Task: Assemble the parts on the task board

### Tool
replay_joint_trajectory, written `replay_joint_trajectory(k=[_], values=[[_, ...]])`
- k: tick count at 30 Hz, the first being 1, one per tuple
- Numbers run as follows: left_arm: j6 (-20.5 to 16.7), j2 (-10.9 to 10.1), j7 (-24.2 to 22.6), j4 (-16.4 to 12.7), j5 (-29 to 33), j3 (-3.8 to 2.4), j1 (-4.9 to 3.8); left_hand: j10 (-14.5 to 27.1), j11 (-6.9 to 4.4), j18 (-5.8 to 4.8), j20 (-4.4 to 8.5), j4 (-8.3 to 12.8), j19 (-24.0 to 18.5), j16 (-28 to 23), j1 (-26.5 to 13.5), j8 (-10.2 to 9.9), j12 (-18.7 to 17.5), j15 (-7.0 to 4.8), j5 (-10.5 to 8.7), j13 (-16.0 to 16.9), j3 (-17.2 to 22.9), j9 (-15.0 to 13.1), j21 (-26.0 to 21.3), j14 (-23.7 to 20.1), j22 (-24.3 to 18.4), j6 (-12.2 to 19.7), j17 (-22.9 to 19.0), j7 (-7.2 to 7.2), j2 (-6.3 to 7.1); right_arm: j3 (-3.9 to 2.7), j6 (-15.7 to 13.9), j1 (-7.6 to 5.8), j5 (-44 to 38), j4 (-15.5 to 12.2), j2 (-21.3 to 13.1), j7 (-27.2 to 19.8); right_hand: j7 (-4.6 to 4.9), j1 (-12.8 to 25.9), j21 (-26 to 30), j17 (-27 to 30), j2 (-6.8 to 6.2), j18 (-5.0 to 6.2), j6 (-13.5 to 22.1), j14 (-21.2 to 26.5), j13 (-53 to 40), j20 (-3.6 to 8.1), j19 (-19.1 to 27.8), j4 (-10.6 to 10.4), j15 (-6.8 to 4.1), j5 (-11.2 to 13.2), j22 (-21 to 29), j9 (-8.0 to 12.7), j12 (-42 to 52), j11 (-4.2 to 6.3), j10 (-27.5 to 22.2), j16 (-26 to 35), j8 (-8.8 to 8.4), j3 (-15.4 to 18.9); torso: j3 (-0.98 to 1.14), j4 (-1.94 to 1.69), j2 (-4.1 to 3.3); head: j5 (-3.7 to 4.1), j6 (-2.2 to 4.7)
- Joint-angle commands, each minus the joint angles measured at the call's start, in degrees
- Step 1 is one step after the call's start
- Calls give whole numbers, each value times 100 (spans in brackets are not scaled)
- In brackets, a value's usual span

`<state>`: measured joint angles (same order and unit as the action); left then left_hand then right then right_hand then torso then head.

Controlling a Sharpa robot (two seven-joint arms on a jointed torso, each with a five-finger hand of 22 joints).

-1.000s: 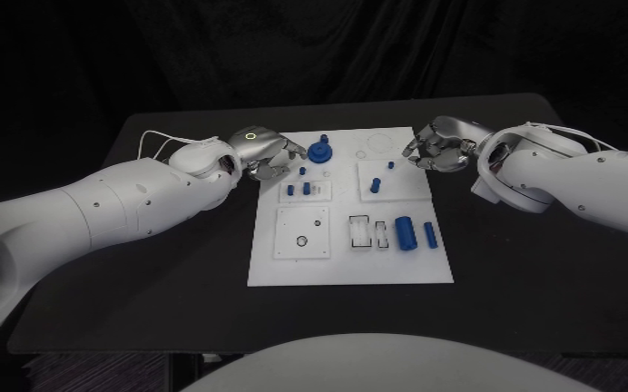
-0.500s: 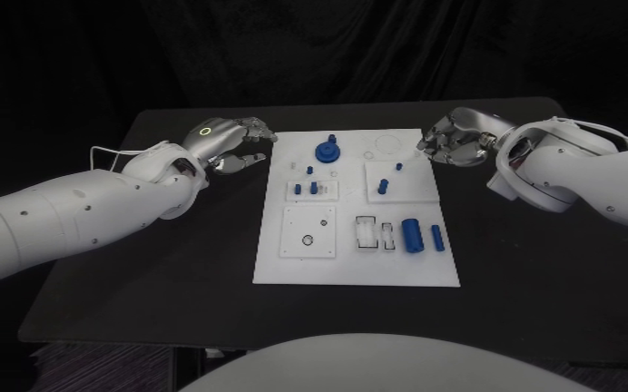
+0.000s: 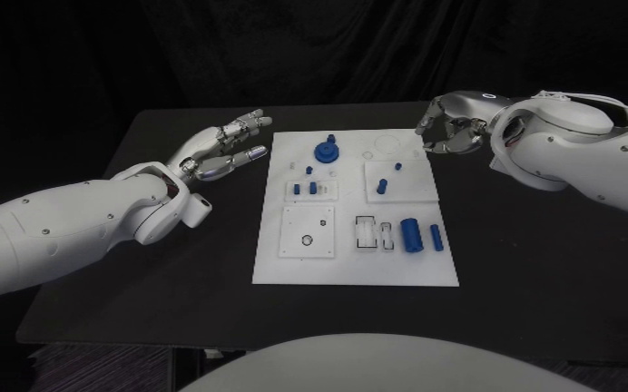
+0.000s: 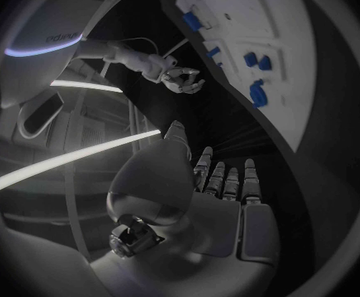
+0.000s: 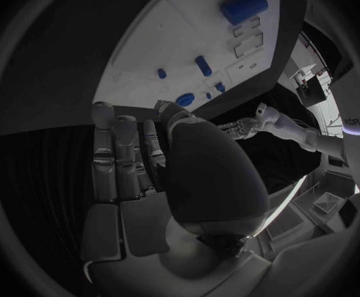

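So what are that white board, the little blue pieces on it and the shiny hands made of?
The task board looks like matte white plastic: flat, even, with cleanly cut recesses. The blue parts seem to be solid-coloured plastic, smooth and faintly glossy. The left hand and right hand look metallic: silver with bright highlights, though painted plastic cannot be ruled out. The table is a dull black surface; its material is unclear.

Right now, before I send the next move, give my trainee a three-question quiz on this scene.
1. True or false: the left hand is holding a blue part.
2. Which hand has its fingers curled in? A) left hand B) right hand
3. Fill in: the large blue cylinder lies on the task board near its ____ edge, on the robot's right.

Key: 1 false, its fingers are spread and empty, beside the board. 2 B. 3 near.
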<state>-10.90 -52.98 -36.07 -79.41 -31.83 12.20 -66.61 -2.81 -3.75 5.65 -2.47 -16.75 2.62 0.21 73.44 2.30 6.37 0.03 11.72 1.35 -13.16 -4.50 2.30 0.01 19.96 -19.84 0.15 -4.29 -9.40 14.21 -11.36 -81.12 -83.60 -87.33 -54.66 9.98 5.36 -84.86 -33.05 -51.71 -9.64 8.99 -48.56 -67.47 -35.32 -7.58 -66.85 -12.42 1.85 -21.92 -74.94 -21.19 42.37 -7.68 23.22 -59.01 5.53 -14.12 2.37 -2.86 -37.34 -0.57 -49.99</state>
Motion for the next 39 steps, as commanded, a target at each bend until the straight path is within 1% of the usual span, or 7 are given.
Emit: replay_joint_trajectory(k=[1, 5, 9, 16, 23, 29, 39], values=[[1175, -24, -987, -155, 1438, -8, 64, 26, -2, 71, -54, 5, 2, -21, 25, -39, -57, 70, -17, -16, -101, 128, -34, -1, -170, 253, -15, 53, -106, -1, 391, 104, -935, 25, -27, 252, -56, -30, -68, 48, -15, 47, 31, 30, 115, -6, -41, -42, -22, 36, -247, -45, -23, 25, 44, -55, -29, 87, -3, 0, 0, 107, -1], [1350, -95, -1100, -369, 1716, -8, 167, 33, -14, 74, -58, 5, 6, -21, 85, -42, -83, 64, 53, -18, -147, 182, -34, -1, -240, 311, -15, 150, -167, -1, 302, 232, -1122, 22, -87, 146, -102, -4, -152, 155, -69, 29, 51, 13, 326, 2, -114, -193, -33, 140, -264, -113, -34, 42, 136, -92, -35, 276, -5, 0, -1, 193, -1], [1412, -173, -1181, -552, 1818, -9, 217, 28, 20, 91, -37, 5, -6, -21, 116, -41, -87, 24, 80, -18, -170, 208, -44, -1, -356, 326, -15, 97, -215, -1, 252, 308, -1190, -5, -159, 88, -158, -105, -251, 226, -86, 12, 92, -21, 505, 28, -194, -271, -56, -69, -293, -167, -46, 73, 199, -141, -54, 356, -6, 0, -1, 249, -1], [1391, -314, -1270, -817, 1875, -10, 244, 11, 46, 113, -2, 16, -23, -21, 178, -38, -70, -32, 171, -13, -198, 228, -55, -1, -484, 304, -15, 65, -247, 1, 190, 387, -1228, 13, -214, 34, -155, -193, -454, 238, -32, -21, 153, -115, 657, 54, -325, -304, -88, -137, -344, -207, -25, 95, 366, -227, -85, 340, -7, 0, -1, 217, -1], [1386, -375, -1282, -922, 1883, -10, 248, 35, -25, 119, 1, 18, -43, -21, 244, -52, -119, -37, 269, -23, -214, 256, -66, -1, -625, 416, -15, -25, -276, 1, 42, 438, -1233, 76, -170, -80, -232, -314, -504, 418, 17, -35, 688, -196, 1066, 88, -430, -293, -114, -373, -360, -37, -117, 104, 737, -253, -190, 209, -8, 0, 0, 189, -1], [1410, -388, -1273, -921, 1885, -10, 249, 54, 15, 91, -34, 18, -30, -21, 311, -95, -176, 26, 386, -29, -255, 308, -61, -1, -697, 866, -15, -332, -330, 1, -94, 489, -1234, 154, -66, -208, -172, -261, -678, 379, 28, -63, 787, -335, 1332, 89, -550, -334, -112, -313, -398, 95, -287, 104, 943, -361, -183, 176, -7, 0, -1, 242, -1], [1471, -376, -1233, -902, 1886, -10, 249, 45, 83, 106, -118, 66, -4, -21, 513, -90, -182, 90, 771, -27, -217, 307, -55, -1, -748, 901, -15, -309, -368, 1, -141, 614, -1234, 406, 170, -348, -14, -288, -780, 380, 56, -86, 910, -444, 1729, 69, -651, -296, -83, -216, -424, 369, -650, 62, 953, -442, -148, 192, -7, 0, -1, 274, -1]])
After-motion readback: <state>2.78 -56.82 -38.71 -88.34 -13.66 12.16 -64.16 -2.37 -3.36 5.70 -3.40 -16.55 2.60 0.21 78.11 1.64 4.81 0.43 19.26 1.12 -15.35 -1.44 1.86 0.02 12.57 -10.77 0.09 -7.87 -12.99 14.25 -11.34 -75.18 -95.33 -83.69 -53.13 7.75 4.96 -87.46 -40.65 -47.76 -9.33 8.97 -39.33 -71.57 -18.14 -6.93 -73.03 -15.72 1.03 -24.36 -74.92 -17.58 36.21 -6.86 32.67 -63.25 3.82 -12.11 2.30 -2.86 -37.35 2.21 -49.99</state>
